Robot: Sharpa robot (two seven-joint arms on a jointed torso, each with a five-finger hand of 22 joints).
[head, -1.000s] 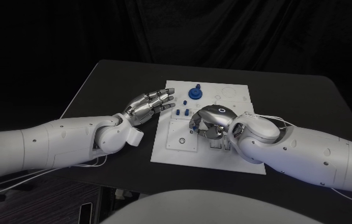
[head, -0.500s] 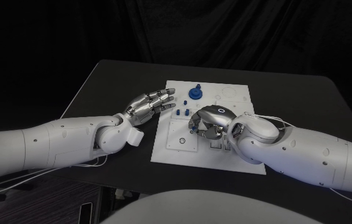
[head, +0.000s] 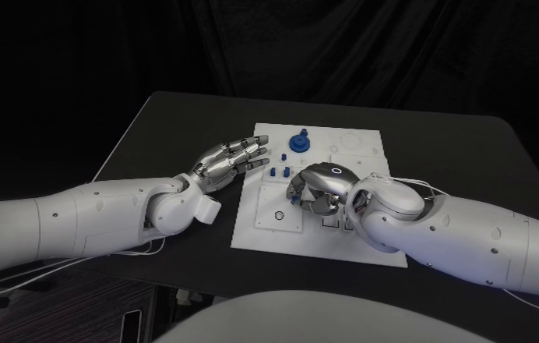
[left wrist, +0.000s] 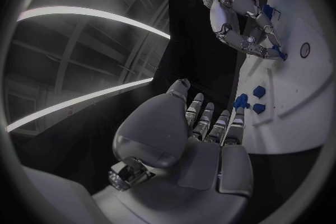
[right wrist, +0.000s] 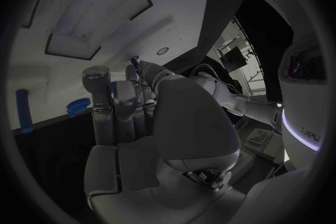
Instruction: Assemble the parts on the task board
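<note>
The white task board [head: 350, 145] lies in the middle of the black table. A blue knobbed part [head: 300, 142] stands near its far edge, and small blue parts [head: 275, 173] stand by its left edge. My right hand [head: 322, 188] hovers low over the board's middle with its fingers curled downward. In the left wrist view that right hand [left wrist: 241, 22] pinches a small blue part [left wrist: 280, 55] at its fingertips above the board [left wrist: 301, 84]. My left hand [head: 230, 160] hovers open beside the board's left edge, holding nothing.
A round hole [head: 279, 217] sits in the board's near-left panel. The black table [head: 180, 125] stretches bare to the left of the board and behind it. My right forearm [head: 449, 234] covers part of the board's right edge.
My right hand has shifted very slightly towards the left over the board's middle. The left hand and the parts on the board have not moved.
</note>
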